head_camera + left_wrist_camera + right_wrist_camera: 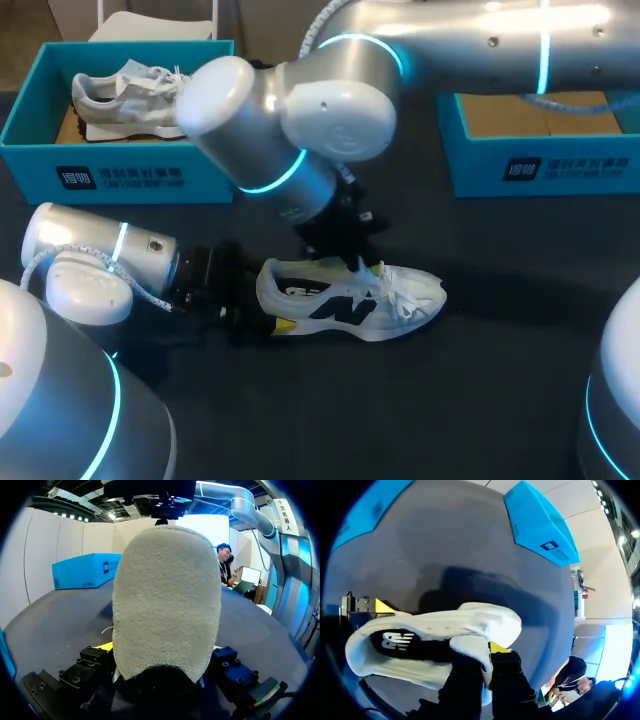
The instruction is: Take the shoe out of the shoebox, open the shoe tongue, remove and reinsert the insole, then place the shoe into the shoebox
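Note:
A white shoe (350,298) with a black side logo stands on its sole in the middle of the dark table. My left gripper (250,315) is at its heel, and the fuzzy heel (165,595) fills the gap between its fingers, touching both. One yellow tip (105,646) shows beside the heel. My right arm comes in from the upper right, and its gripper (487,655) is over the shoe's opening, shut on the white tongue (470,647). The black insole (395,640) lies inside the shoe.
A blue shoebox (120,175) at the back left holds a second pale shoe (125,95). Another blue shoebox (540,165) with a cardboard floor stands at the back right. My right arm's bulky elbow (280,120) hangs over the table between them.

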Motion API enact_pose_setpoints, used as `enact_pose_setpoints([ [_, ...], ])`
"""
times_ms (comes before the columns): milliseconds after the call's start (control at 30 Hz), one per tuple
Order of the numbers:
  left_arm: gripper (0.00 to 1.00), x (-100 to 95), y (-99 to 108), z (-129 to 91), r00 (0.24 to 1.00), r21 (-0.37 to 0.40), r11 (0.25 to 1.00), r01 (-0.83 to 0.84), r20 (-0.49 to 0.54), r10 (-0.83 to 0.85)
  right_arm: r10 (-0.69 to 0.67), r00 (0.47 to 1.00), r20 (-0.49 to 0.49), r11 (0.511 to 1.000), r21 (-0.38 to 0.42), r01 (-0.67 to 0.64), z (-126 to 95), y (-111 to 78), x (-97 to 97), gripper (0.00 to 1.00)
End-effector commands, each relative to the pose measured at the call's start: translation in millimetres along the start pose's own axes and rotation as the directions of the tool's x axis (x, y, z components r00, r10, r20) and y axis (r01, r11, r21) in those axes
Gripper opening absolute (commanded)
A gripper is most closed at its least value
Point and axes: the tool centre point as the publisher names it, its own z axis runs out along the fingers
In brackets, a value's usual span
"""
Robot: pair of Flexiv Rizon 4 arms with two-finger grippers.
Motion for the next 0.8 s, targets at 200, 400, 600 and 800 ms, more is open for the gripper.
enact_pose_setpoints([
  [200, 0.00, -5.2, 4, 2, 1.000, -0.003, 1.000, 0.001, 0.000, -0.001, 0.607, 0.787, -0.108, 0.792, -0.007, -0.611, 12, -5.6, -40.6, 0.00],
  [400, 0.00, -5.2, 4, 2, 1.000, -0.003, 1.000, 0.001, 0.000, -0.001, 0.574, 0.812, -0.106, 0.816, -0.014, -0.579, 27, -2.8, -52.3, 0.00],
  [600, 0.00, -5.2, 4, 2, 1.000, -0.003, 1.000, 0.001, 0.000, -0.001, 0.559, 0.823, -0.104, 0.826, -0.021, -0.563, 40, 1.1, -58.7, 0.43],
  [800, 0.00, -5.2, 4, 2, 1.000, -0.003, 1.000, 0.001, 0.000, -0.001, 0.552, 0.831, -0.072, 0.832, -0.025, -0.555, 58, 2.8, -65.7, 0.56],
])
